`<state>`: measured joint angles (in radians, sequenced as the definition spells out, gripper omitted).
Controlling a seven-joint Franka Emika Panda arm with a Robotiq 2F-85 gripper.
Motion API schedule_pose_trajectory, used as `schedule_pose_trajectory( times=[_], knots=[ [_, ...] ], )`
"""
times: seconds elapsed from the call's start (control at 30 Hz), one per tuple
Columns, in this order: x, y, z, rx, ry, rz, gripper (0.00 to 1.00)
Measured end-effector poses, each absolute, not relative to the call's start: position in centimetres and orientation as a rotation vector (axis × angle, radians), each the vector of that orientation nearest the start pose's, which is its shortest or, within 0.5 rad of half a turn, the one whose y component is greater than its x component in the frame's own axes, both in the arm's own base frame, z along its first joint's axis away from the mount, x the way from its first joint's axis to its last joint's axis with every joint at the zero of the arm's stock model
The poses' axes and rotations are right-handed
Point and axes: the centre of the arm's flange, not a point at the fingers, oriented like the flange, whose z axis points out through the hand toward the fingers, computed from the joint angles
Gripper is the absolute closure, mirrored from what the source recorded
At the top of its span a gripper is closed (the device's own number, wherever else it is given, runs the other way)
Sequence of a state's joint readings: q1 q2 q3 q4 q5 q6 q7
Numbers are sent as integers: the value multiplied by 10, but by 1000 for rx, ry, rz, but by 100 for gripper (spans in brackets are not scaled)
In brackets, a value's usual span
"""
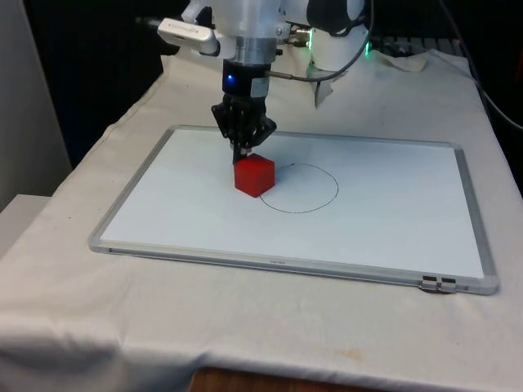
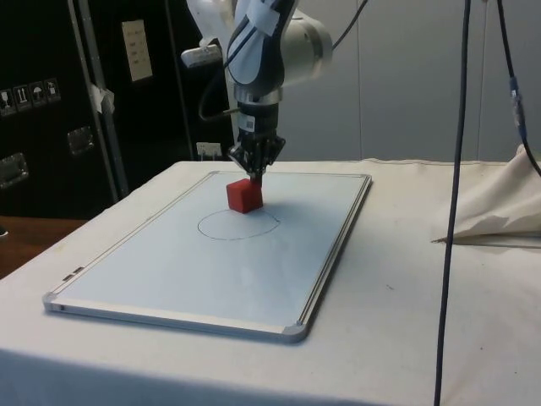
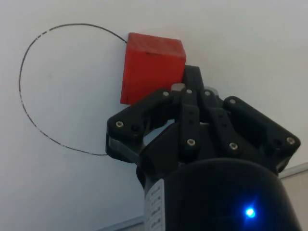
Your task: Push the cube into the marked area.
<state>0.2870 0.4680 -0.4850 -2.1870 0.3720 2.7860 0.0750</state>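
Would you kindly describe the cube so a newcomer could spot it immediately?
A whiteboard lies flat on the clothed table. On it, at the rim of a thin drawn circle, sits the cube, just under the tool. It is the board's one solid red thing.

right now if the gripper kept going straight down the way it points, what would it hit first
The gripper points down with fingers together, tips beside the red cube's far edge. Straight down it would probably meet the whiteboard just behind the cube, though it might clip the cube's edge; depth is unclear.

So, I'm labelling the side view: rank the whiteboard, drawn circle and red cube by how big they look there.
1. whiteboard, by far the largest
2. drawn circle, well inside the board
3. red cube, smallest, sitting at the circle's far edge
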Motion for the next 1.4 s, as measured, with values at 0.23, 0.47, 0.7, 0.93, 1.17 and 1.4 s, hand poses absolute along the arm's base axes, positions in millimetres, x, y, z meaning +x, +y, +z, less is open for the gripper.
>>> schedule_pose_trajectory(
  times=[0.23, 0.47, 0.7, 0.93, 1.17, 1.4],
  knots=[
    [563, -126, 214, -3058, 814, -288, 100],
    [575, -125, 211, -3068, 767, -282, 100],
    [604, -120, 207, -3082, 750, -303, 100],
    [615, -112, 209, -3084, 717, -317, 100],
    [619, -110, 212, -3093, 667, -316, 100],
    [620, -104, 213, -3099, 610, -306, 100]
  ],
)
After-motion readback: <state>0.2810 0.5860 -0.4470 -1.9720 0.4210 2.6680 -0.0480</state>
